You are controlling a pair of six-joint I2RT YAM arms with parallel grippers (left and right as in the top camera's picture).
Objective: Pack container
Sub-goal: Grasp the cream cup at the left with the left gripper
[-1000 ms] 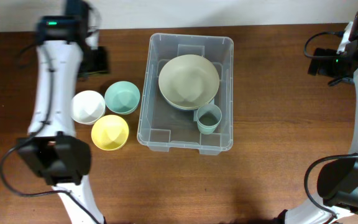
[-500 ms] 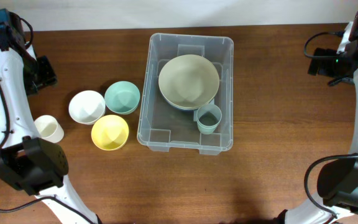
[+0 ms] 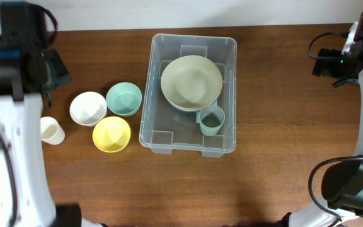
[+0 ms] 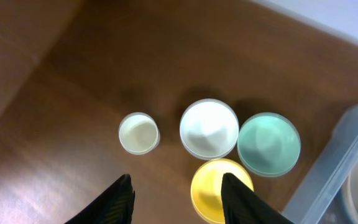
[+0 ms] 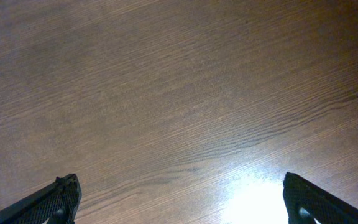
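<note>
The clear plastic container [image 3: 169, 123] stands mid-table. It holds a large beige bowl [image 3: 191, 82] and a grey-blue cup [image 3: 211, 120]. To its left on the table are a teal bowl [image 3: 124, 99], a white bowl [image 3: 88, 108], a yellow bowl [image 3: 111, 134] and a small cream cup [image 3: 51, 130]. My left gripper [image 4: 176, 199] is open and empty, high above these. The left wrist view shows the cup [image 4: 139, 132], white bowl [image 4: 209, 128], teal bowl [image 4: 269, 144], yellow bowl [image 4: 219, 186] and the container's edge [image 4: 356, 143]. My right gripper [image 5: 185, 199] is open and empty over bare wood.
My left arm [image 3: 17, 69] stands at the far left, raised toward the camera. My right arm [image 3: 342, 60] is at the far right edge, away from the container. A pale wall strip runs along the table's back edge.
My left arm swung from over the bowls out to the far left and rose. The cream cup came into view. The right arm and the container's contents have not moved.
</note>
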